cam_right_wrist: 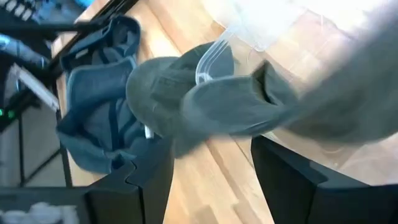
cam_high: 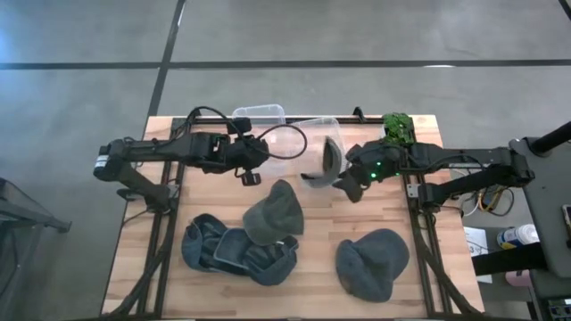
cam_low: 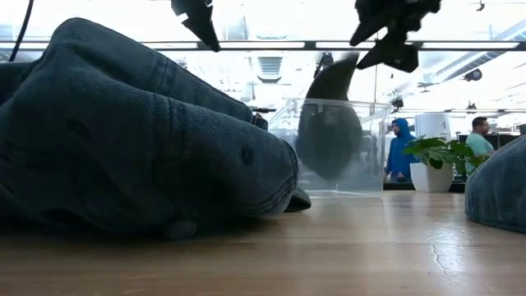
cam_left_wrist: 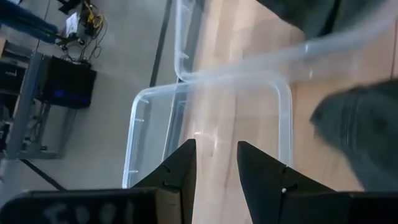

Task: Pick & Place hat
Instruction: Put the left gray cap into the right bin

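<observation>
Right claw: I read fingers apart, beside clear bin | hat: in the air, dropping toward the bin, free of the fingers | left claw: fingers slightly apart, empty, over second clear bin | worktop: four more hats.

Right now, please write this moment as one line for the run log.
right gripper: open, above bin edge | dark hat: dropping toward clear bin | left gripper: empty, over second bin | other hats: on table
</observation>
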Available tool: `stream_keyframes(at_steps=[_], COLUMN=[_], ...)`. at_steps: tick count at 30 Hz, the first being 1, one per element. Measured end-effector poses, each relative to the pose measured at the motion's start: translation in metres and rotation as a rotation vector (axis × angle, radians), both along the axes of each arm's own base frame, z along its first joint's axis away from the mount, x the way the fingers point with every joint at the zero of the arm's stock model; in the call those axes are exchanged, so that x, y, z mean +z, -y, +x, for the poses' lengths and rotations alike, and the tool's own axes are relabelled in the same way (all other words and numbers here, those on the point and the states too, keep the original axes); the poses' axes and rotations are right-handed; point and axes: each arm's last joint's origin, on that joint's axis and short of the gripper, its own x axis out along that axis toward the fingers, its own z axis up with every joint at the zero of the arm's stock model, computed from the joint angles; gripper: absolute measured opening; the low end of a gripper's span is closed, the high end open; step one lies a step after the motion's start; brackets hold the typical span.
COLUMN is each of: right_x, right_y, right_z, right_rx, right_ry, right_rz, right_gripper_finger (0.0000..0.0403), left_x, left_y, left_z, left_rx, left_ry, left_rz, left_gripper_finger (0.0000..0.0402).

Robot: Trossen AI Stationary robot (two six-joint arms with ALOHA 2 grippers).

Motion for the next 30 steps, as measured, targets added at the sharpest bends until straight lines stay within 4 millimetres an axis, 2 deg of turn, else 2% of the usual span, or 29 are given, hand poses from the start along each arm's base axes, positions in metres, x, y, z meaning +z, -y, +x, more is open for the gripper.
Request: stream_keyframes(at_steps=[8,12,16,19,21,25,30], right_x=[0.003,0.0,0.002,0.005,0.006,0.007,0.014], right_y=[-0.001,0.005,0.012,0.018,0.027,0.05,0.079], right_z=[-0.016,-0.017,-0.011,0.001,0.013,0.039,0.071], right_rx=[0.258,0.277,0.317,0.382,0.409,0.343,0.267], right_ry=[-0.057,-0.166,-0.264,-0.296,-0.306,-0.307,-0.337], right_rz=[-0.301,-0.596,-0.9,-1.021,-0.998,-0.8,-0.591], right_gripper_finger=[0.0208,0.0208,0.0208,0.0208,0.0207,0.0204,0.0195], left_x=[0.01,0.012,0.011,0.008,0.005,-0.007,-0.014], left_y=[-0.001,-0.001,-0.001,-0.004,-0.01,-0.023,-0.029], left_z=[0.003,0.003,0.003,0.003,0.003,0.006,0.01], left_rx=[0.06,0.084,0.102,0.151,0.22,0.306,0.341], left_ry=[0.13,0.16,0.175,0.194,0.237,0.306,0.365], left_rz=[-0.045,-0.064,-0.078,-0.109,-0.17,-0.333,-0.389], left_gripper_finger=[0.011,0.011,0.011,0.011,0.011,0.011,0.011])
